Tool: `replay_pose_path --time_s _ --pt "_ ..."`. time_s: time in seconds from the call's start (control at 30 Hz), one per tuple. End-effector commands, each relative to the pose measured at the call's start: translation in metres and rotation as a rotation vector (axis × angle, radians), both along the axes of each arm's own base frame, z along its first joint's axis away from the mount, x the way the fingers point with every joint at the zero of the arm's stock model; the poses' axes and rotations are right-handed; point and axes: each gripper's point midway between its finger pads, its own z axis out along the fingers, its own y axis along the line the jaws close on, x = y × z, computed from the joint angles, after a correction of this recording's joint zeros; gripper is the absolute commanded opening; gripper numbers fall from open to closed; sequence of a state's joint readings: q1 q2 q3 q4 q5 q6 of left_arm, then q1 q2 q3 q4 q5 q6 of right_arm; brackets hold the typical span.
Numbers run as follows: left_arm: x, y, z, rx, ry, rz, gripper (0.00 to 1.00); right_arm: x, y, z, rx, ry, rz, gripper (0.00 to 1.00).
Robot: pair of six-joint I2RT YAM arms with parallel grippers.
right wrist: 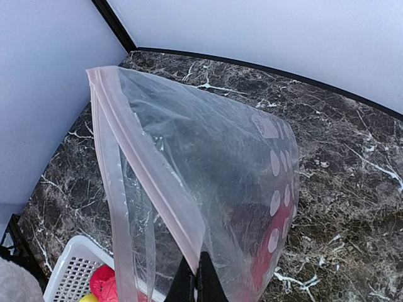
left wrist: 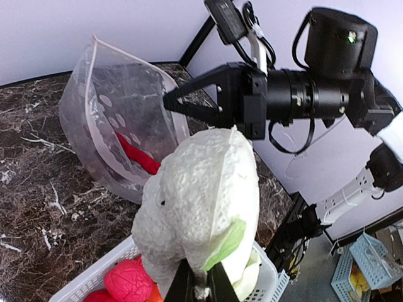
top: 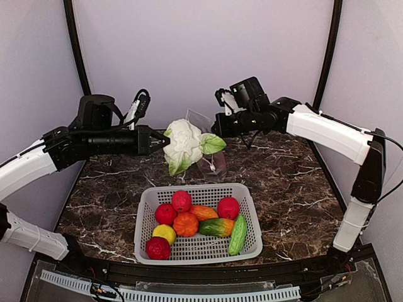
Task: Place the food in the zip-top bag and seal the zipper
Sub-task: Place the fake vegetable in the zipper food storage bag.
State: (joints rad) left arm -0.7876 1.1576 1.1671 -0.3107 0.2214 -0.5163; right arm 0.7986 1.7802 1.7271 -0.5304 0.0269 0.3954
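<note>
My left gripper (top: 162,141) (left wrist: 200,286) is shut on the stem end of a white cauliflower (top: 184,143) (left wrist: 201,201) with green leaves, held in the air above the table. Just to its right hangs the clear zip-top bag (top: 211,160) (left wrist: 119,126) (right wrist: 214,176), its mouth gaping toward the cauliflower. My right gripper (top: 215,129) (right wrist: 196,277) is shut on one lip of the zipper (right wrist: 145,163). A long red food piece (left wrist: 135,154) lies inside the bag. More food sits in the basket: red fruits (top: 181,200), an orange one (top: 186,224), a yellow one (top: 165,233), a green cucumber (top: 238,234).
The white slotted basket (top: 252,214) stands at the near middle of the dark marble table (top: 289,182). Grey walls and black frame posts (top: 327,56) close in the back and sides. The right arm's white links (top: 327,132) span the right side.
</note>
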Motion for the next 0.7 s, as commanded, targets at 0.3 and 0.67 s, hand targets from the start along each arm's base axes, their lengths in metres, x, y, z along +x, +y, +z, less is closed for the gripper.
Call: replay_pose_path --time_s 0.3,0.67 --pt "0.07 -0.005 0.001 -0.064 0.03 0.204 0.01 -0.009 0.001 0.028 0.058 -0.091 0.019 0.0" --pt "0.092 0.001 -0.033 0.057 0.065 0.3 0.01 -0.022 0.019 0.035 0.045 -0.154 0.078 0.0"
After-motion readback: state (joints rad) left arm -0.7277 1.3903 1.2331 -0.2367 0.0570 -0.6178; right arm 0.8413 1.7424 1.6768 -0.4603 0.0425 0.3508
